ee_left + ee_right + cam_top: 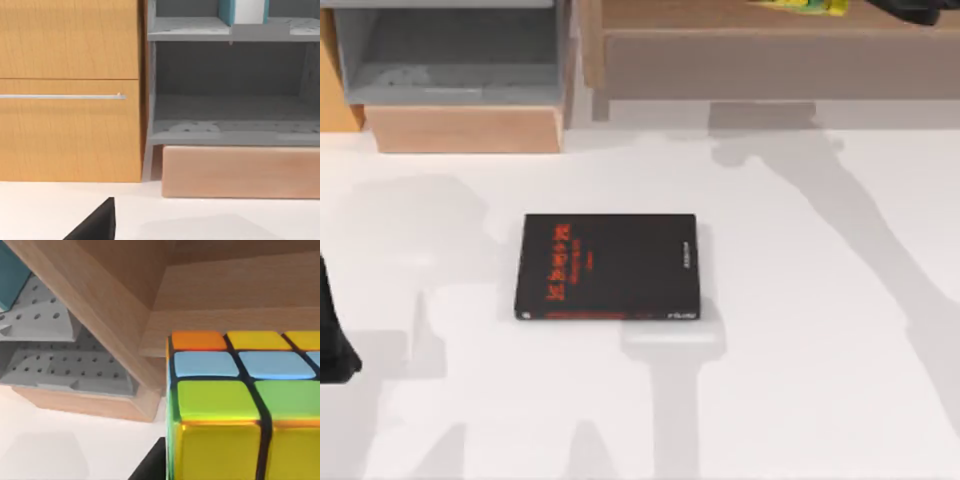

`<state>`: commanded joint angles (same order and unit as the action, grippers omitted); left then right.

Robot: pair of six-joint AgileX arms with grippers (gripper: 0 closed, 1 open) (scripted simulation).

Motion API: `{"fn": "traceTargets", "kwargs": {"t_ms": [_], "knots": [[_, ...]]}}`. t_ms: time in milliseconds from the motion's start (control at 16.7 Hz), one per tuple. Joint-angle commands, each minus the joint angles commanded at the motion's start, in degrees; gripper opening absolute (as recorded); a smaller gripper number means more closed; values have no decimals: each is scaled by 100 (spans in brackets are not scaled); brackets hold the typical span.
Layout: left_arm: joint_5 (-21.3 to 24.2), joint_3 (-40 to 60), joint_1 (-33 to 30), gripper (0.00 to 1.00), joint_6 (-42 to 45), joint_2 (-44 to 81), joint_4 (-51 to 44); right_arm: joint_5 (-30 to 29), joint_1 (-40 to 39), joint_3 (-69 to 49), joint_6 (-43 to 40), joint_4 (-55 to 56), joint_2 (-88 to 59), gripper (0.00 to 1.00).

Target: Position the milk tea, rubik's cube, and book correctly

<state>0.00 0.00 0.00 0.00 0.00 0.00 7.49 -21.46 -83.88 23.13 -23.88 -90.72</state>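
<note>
The rubik's cube, mostly yellow with green, blue and orange squares, sits very close in the right wrist view inside the wooden shelf. From above, the rubik's cube lies at the table's far edge with my right gripper beside it. One dark finger presses against the cube's side. The light-blue milk tea box stands upright on the upper level of the grey shelf. My left arm is parked at the left edge.
A black book with red lettering lies flat in the middle of the white table. At the back left stand a grey shelf on a wooden base and an orange-wood cabinet with a drawer handle.
</note>
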Motion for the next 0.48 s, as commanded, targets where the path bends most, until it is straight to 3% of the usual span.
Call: {"fn": "traceTargets", "kwargs": {"t_ms": [480], "knots": [[0, 0, 0, 100, 0, 0, 0, -444, 2236, 231, -2029, 2657, 408, 0]]}}
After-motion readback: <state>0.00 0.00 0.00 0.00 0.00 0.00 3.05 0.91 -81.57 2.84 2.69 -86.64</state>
